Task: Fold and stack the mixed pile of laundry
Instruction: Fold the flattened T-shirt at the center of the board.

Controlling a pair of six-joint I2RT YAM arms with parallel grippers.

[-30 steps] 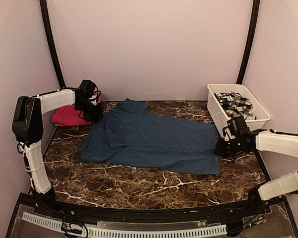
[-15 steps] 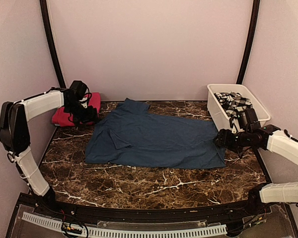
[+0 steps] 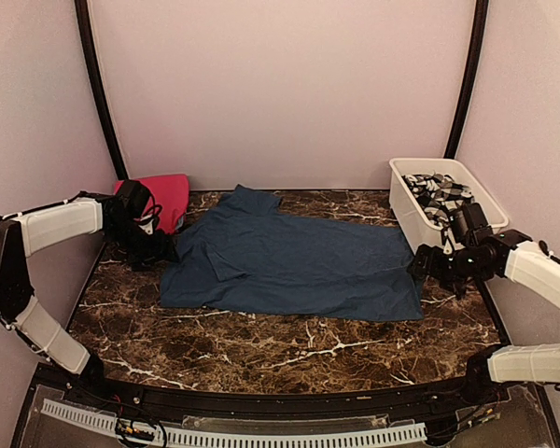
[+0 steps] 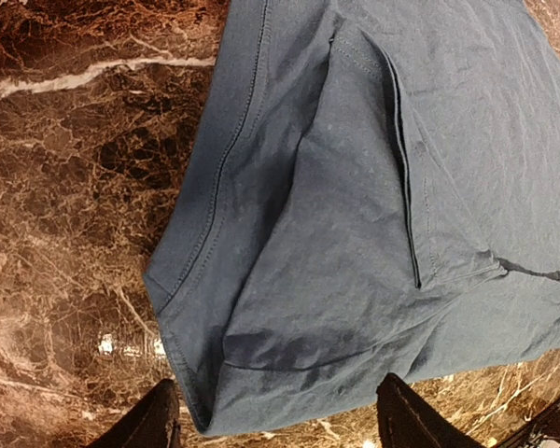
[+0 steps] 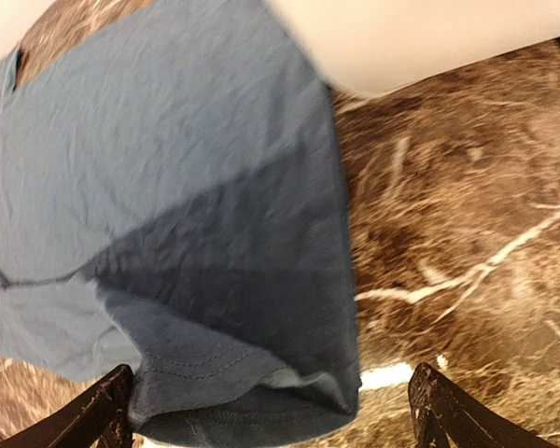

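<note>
Your left hand (image 3: 159, 250) and right hand (image 3: 427, 271) are hovering open, gripping nothing. The navy-blue garment (image 3: 289, 266) is lying flat on the table (image 3: 261, 350) between them — the pink garment (image 3: 166, 198) is sitting far left.

Nothing readable is showing: no lettering, label or number is appearing on the navy-blue garment (image 3: 299, 266) or the tub (image 3: 404, 213).
</note>
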